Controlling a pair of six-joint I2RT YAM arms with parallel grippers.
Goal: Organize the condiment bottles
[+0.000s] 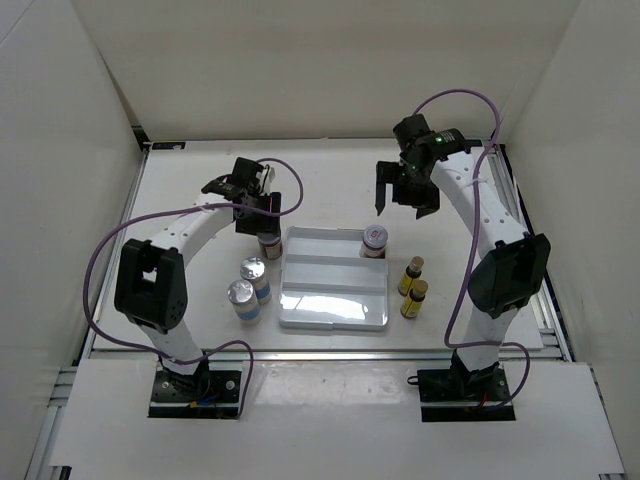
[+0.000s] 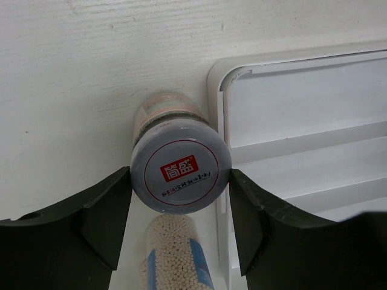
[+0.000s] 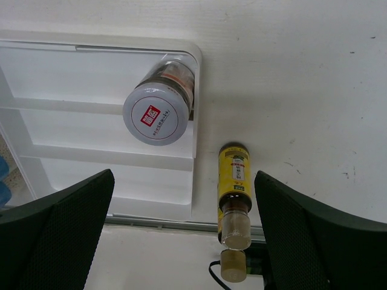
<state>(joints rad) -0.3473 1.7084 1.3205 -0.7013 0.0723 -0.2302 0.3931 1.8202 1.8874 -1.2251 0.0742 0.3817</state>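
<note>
Jar (image 2: 180, 175) upright on the tabletop (image 2: 91, 72), pinched at the lid between both fingers of the left claw (image 2: 180, 202), with the tray (image 2: 302, 103) corner just right of that claw. Right claw (image 1: 407, 195) spread wide and empty, poised above and just short of the second jar (image 3: 158, 113), already standing in the tray's far compartment. Pickup stage, by the look of it, lift not yet begun. Next, probably: raise straight up to clear the rim, carry rightward, lower beside its twin. Cylinders (image 1: 253, 270) close on the left claw's near side, yellow bottles (image 1: 412, 270) beyond the tray, awaiting their turns.
</note>
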